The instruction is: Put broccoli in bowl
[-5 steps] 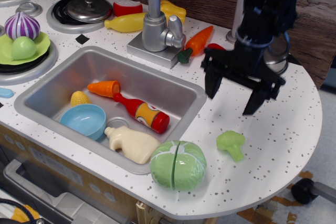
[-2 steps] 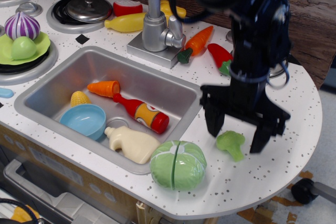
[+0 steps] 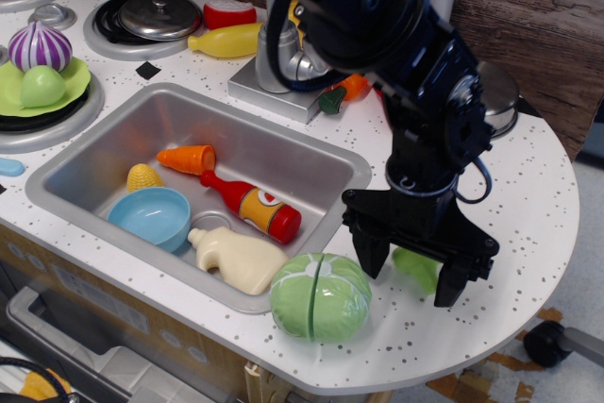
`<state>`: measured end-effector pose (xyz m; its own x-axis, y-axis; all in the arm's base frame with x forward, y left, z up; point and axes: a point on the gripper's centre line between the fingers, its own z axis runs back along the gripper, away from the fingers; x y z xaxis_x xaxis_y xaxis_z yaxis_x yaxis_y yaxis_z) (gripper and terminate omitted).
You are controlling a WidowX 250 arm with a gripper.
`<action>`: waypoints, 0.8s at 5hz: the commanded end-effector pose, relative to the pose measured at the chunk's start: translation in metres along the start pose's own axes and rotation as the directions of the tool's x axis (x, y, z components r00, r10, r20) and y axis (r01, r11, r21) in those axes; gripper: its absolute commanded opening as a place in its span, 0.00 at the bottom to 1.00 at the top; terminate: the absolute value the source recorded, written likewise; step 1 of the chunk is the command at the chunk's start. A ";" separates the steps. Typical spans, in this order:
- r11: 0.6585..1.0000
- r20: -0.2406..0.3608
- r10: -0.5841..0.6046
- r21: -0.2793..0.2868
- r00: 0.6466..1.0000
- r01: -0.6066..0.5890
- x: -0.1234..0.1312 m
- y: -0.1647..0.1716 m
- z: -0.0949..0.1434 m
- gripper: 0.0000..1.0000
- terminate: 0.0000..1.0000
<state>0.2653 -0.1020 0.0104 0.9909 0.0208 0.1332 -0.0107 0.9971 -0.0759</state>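
Observation:
The broccoli (image 3: pixel 415 266) lies on the white speckled counter right of the sink, mostly hidden by my gripper; only a light-green patch shows between the fingers. My black gripper (image 3: pixel 411 276) is open, lowered over the broccoli with one finger on each side. The light-blue bowl (image 3: pixel 149 216) sits inside the steel sink (image 3: pixel 311 153), at its front left corner.
A large green cabbage (image 3: pixel 319 295) sits on the counter edge just left of my gripper. In the sink lie a cream bottle (image 3: pixel 236 259), a ketchup bottle (image 3: pixel 255 205), a carrot (image 3: pixel 187 158) and corn (image 3: pixel 142 176). The faucet (image 3: pixel 276 49) stands behind the sink.
My gripper has moved forward and down from behind the broccoli until its open fingers straddle it. The broccoli has not moved.

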 end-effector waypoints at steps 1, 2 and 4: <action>0.999 0.079 -0.020 -0.027 0.997 0.022 0.015 0.000 0.003 1.00 0.00; 0.999 0.113 -0.011 -0.033 0.994 0.015 0.020 -0.003 -0.004 1.00 0.00; 0.999 0.144 0.009 -0.054 0.989 -0.001 0.034 -0.008 -0.012 0.00 0.00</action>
<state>0.3010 -0.1109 0.0023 0.9610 0.0321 0.2745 0.0012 0.9927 -0.1202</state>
